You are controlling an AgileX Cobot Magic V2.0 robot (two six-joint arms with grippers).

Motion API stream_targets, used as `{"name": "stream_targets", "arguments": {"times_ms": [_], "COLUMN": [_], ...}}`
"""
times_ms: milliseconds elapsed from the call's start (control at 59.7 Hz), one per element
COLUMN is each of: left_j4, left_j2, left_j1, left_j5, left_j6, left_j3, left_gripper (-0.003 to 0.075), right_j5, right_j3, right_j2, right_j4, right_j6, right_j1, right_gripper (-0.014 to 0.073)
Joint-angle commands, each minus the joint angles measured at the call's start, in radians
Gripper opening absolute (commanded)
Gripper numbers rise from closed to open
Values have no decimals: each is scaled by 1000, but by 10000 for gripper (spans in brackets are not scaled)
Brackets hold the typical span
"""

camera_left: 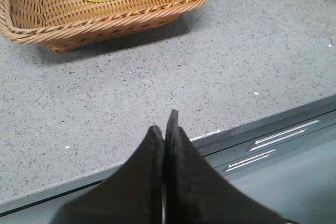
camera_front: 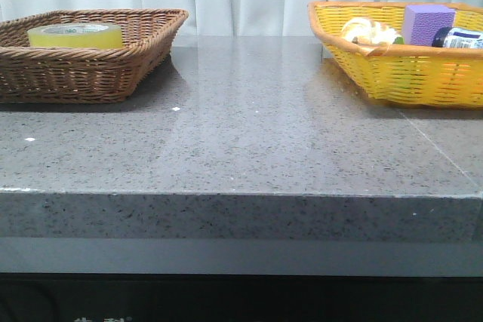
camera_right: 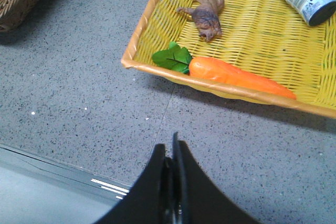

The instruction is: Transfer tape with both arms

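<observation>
— Reporting status: where is the tape sitting, and are the arms engaged?

— I am seeing the tape (camera_front: 75, 35) lying flat in the brown wicker basket (camera_front: 106, 73) at far left, hole and axis pointing straight up. Nothing is being held. My left gripper (camera_left: 165, 129) is waiting near the table's (camera_front: 249, 133) front edge with fingers pressed together; my right gripper (camera_right: 172, 153) likewise, short of the yellow basket (camera_right: 157, 45).

— Next move?

— I am judging the pickup not yet begun: the left arm needs opening, then reaching into the basket.
</observation>
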Motion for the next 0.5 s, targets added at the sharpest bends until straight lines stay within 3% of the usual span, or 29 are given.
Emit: {"name": "stream_targets", "arguments": {"times_ms": [0,151,352,486], "left_j4": [-13,41,58,54], "left_j2": [-1,-84,-266,-371], "left_j1": [-6,14,124,190], "left_j5": [-75,-113,-385,-492], "left_j6": [-2,11,11,-16], "left_j3": [-22,34,237,364], "left_gripper": [-20,-20,-20,-20], "right_j5": [-59,-60,-60,-60], "right_j3": [-23,-23,-23,-23], "right_j2": [4,4,4,4], "right_j4": [6,6,6,6], "right_j6": [-5,-5,-5,-5], "right_j1": [-5,-5,-5,-5], "right_gripper": [-69,-69,-69,-69]}}
